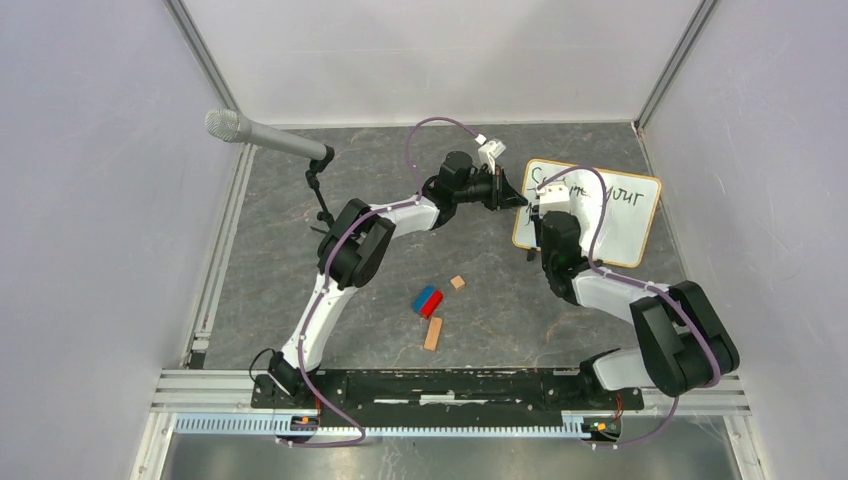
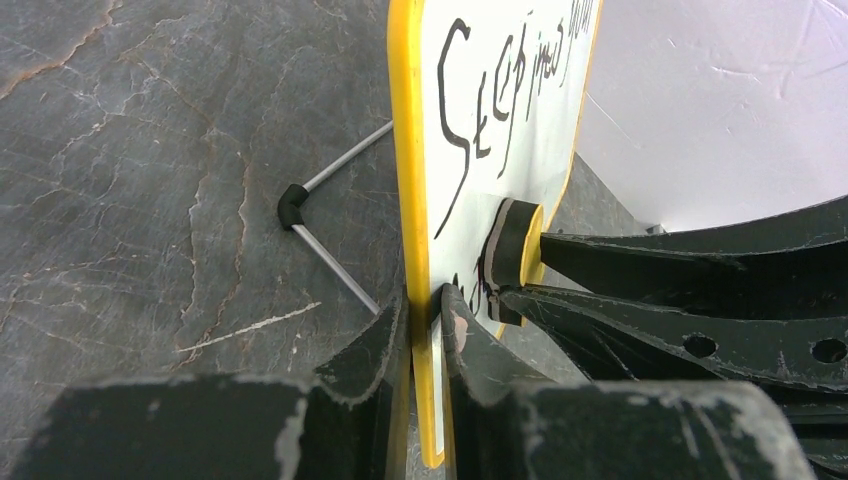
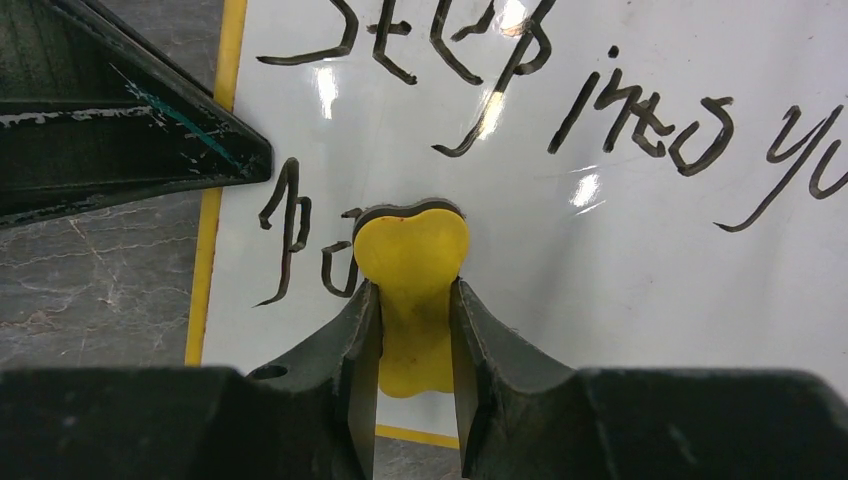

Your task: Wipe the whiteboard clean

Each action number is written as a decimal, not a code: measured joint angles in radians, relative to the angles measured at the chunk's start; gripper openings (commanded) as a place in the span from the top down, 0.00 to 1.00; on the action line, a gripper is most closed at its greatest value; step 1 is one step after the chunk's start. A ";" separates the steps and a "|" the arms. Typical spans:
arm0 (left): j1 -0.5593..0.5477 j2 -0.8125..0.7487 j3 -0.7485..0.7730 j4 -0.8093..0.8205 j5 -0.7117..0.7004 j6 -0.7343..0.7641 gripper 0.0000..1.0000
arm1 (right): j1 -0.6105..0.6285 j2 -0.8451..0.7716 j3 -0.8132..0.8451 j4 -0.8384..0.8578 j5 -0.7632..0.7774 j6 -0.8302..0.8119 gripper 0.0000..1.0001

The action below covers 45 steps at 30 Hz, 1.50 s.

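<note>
The whiteboard has a yellow frame and dark handwriting, and it stands tilted at the far right of the table. My left gripper is shut on its left edge. In the left wrist view the frame sits pinched between the jaws of my left gripper. My right gripper is shut on a yellow eraser. The eraser is pressed flat on the whiteboard, over the lower line of writing near its left end. From the left wrist the eraser shows its dark felt against the board.
A wire stand props the board from behind. A microphone on a small stand is at the far left. A blue and red block, a small wooden cube and a wooden block lie mid-table. Walls enclose the table.
</note>
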 measured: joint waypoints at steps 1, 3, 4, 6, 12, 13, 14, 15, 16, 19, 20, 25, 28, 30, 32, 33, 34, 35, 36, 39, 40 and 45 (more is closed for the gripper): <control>0.000 0.000 0.000 0.000 0.000 0.000 0.98 | 0.002 0.003 0.002 0.003 0.001 -0.001 0.92; 0.000 0.000 0.000 0.000 0.000 0.001 0.98 | 0.002 0.003 0.002 0.003 0.006 0.000 0.92; 0.000 0.000 0.000 0.000 -0.001 0.001 0.98 | 0.002 0.002 0.001 0.003 0.011 0.001 0.92; 0.000 0.000 0.000 0.000 0.000 0.000 0.98 | -0.011 -0.008 -0.012 0.013 0.011 0.021 0.92; 0.000 -0.001 -0.001 0.000 0.001 0.001 0.98 | -0.159 -0.098 -0.091 0.005 0.040 0.113 0.92; 0.000 -0.002 -0.001 0.000 0.002 0.001 0.98 | -0.180 -0.113 -0.104 -0.004 0.054 0.126 0.92; 0.000 -0.002 -0.001 0.000 0.003 0.001 0.98 | -0.196 -0.125 -0.115 -0.014 0.065 0.134 0.92; 0.000 -0.002 -0.002 0.000 0.003 0.001 0.98 | -0.205 -0.133 -0.124 -0.020 0.068 0.137 0.92; 0.000 -0.002 -0.002 0.000 0.003 0.001 0.98 | -0.208 -0.137 -0.131 -0.023 0.067 0.137 0.92; 0.001 -0.002 -0.002 0.000 0.004 0.001 0.98 | -0.193 -0.136 -0.134 -0.019 0.050 0.131 0.92; 0.002 -0.002 -0.002 0.000 0.004 0.001 0.98 | -0.178 -0.132 -0.134 -0.016 0.046 0.124 0.92; 0.003 -0.002 -0.002 0.000 0.002 0.001 0.98 | -0.037 -0.048 -0.084 0.003 0.050 0.031 0.92; 0.005 -0.002 -0.002 0.000 0.001 0.001 0.98 | 0.034 0.016 -0.024 0.005 0.025 -0.023 0.92; 0.005 -0.002 -0.002 0.000 0.001 0.001 0.98 | 0.057 0.031 -0.011 0.013 -0.002 -0.043 0.92; 0.005 -0.002 -0.002 0.000 0.001 0.002 0.98 | 0.061 0.032 -0.011 0.018 -0.010 -0.054 0.92; 0.005 -0.002 -0.002 0.000 0.001 0.003 0.98 | 0.061 0.032 -0.012 0.018 -0.003 -0.054 0.92; 0.005 -0.002 -0.002 0.000 0.001 0.003 0.98 | 0.059 0.032 -0.012 0.018 0.004 -0.053 0.92; 0.005 -0.002 -0.002 0.000 0.001 0.003 0.98 | 0.055 0.032 -0.012 0.018 0.008 -0.049 0.92; 0.005 -0.002 -0.002 0.000 0.000 0.004 0.98 | 0.049 0.031 -0.012 0.018 0.009 -0.041 0.92; 0.005 -0.002 -0.002 0.000 0.000 0.005 0.98 | -0.008 0.005 -0.024 0.020 0.006 0.011 0.92; 0.005 -0.002 -0.002 0.000 0.000 0.005 0.98 | -0.048 -0.015 -0.035 0.019 0.006 0.035 0.92; 0.005 -0.002 -0.002 0.000 0.006 0.005 0.98 | -0.183 -0.079 -0.082 0.008 0.061 0.084 0.92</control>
